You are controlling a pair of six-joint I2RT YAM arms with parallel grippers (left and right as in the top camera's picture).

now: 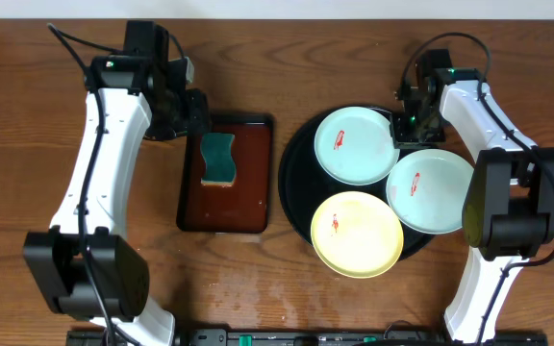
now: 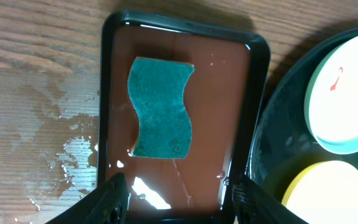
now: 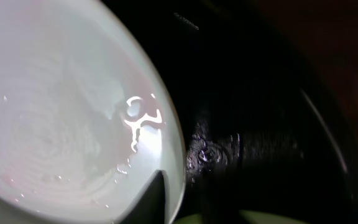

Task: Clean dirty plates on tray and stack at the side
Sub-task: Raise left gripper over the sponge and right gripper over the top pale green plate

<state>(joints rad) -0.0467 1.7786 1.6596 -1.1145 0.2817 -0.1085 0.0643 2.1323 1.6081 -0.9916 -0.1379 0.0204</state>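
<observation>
Three plates lie on the round black tray (image 1: pixel 296 183): a mint-blue plate (image 1: pixel 354 144) at the back with a red smear, a second mint-blue plate (image 1: pixel 431 190) at the right, and a yellow plate (image 1: pixel 357 234) at the front with a red smear. My right gripper (image 1: pixel 405 123) is at the back plate's right rim. In the right wrist view one finger lies on that plate (image 3: pixel 61 124) and the jaws (image 3: pixel 179 193) look shut on its rim. My left gripper (image 1: pixel 197 115) is open above the brown tray, its fingers (image 2: pixel 179 202) short of the sponge (image 2: pixel 161 109).
A teal sponge (image 1: pixel 220 159) lies on a small brown rectangular tray with a black rim (image 1: pixel 248 207), left of the black tray. The brown tray (image 2: pixel 222 124) is wet, and water spots show on the wood (image 2: pixel 73 149) to its left.
</observation>
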